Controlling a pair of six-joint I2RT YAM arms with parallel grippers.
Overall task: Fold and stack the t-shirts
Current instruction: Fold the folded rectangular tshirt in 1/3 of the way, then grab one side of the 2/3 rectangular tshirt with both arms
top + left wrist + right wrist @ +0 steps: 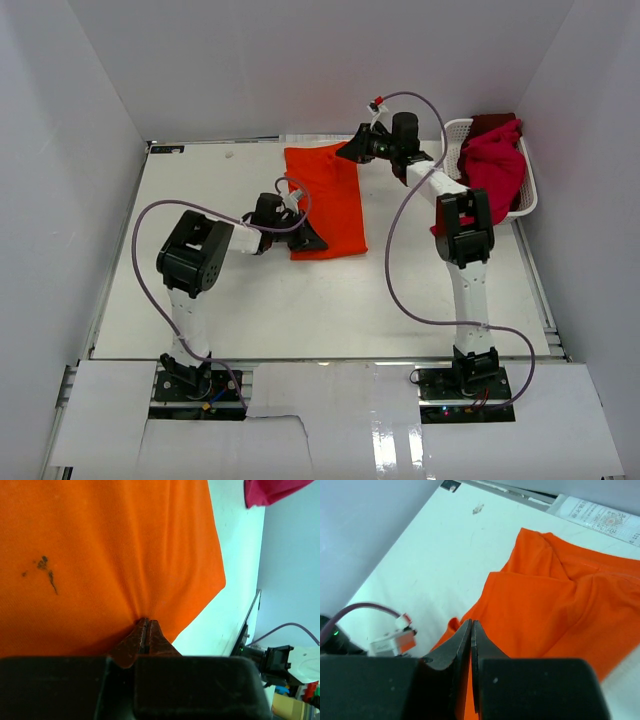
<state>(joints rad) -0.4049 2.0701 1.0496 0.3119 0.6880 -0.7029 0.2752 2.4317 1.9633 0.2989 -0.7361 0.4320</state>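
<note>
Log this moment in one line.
stage: folding | left gripper: shut on orange t-shirt, near edge | right gripper: shut above its far corner | crimson t-shirts: in basket

Top cam overhead; wrist cams close, share orange t-shirt (325,200).

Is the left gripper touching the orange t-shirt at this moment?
Touching. The left wrist view shows the left gripper shut on the orange t-shirt, with creases in the cloth fanning out from the pinch.
</note>
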